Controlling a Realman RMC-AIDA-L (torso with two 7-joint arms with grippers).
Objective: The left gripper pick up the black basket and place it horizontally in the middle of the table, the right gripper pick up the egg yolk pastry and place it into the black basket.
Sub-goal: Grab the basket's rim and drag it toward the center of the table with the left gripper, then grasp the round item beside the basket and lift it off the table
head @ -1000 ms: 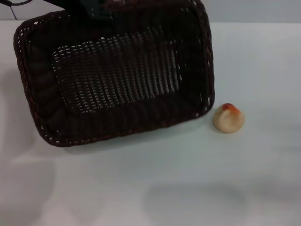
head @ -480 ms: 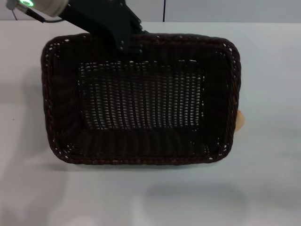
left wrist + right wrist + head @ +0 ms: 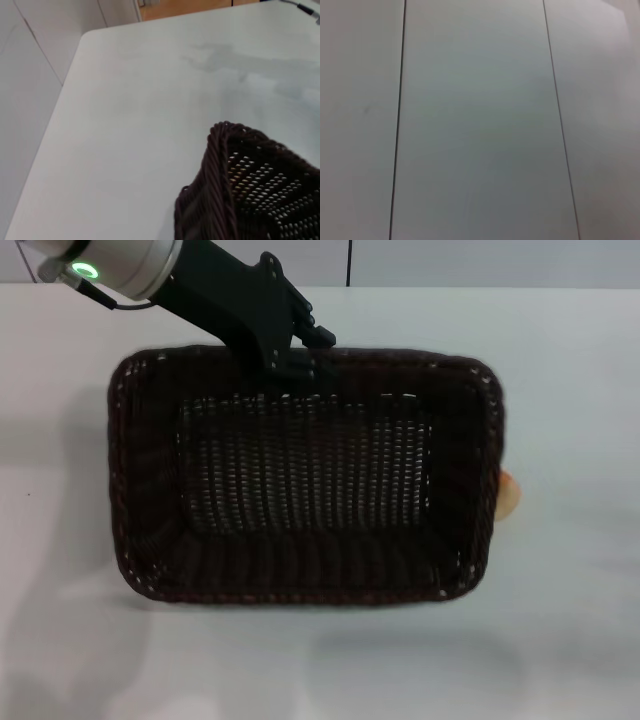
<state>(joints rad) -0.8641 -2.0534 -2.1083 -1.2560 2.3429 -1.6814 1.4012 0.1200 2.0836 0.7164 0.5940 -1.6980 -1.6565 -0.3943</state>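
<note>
The black basket (image 3: 305, 480) lies level, long side across, in the middle of the white table (image 3: 560, 370). My left gripper (image 3: 297, 358) comes in from the far left on the green-lit arm and is shut on the basket's far rim. I cannot tell whether the basket rests on the table or hangs just above it. The egg yolk pastry (image 3: 511, 494) shows only as a pale sliver with an orange edge past the basket's right wall. The left wrist view shows one basket corner (image 3: 235, 190) over the table (image 3: 140, 125). My right gripper is out of view.
The right wrist view shows only plain grey panels (image 3: 475, 125) with dark seams. The table's far edge meets a grey wall (image 3: 480, 260). White tabletop runs in front of the basket and to its right.
The basket swung from tilted at the far left to level in the middle, then sank and shifted slightly right. It now covers most of the pastry. The left arm came further into view.
</note>
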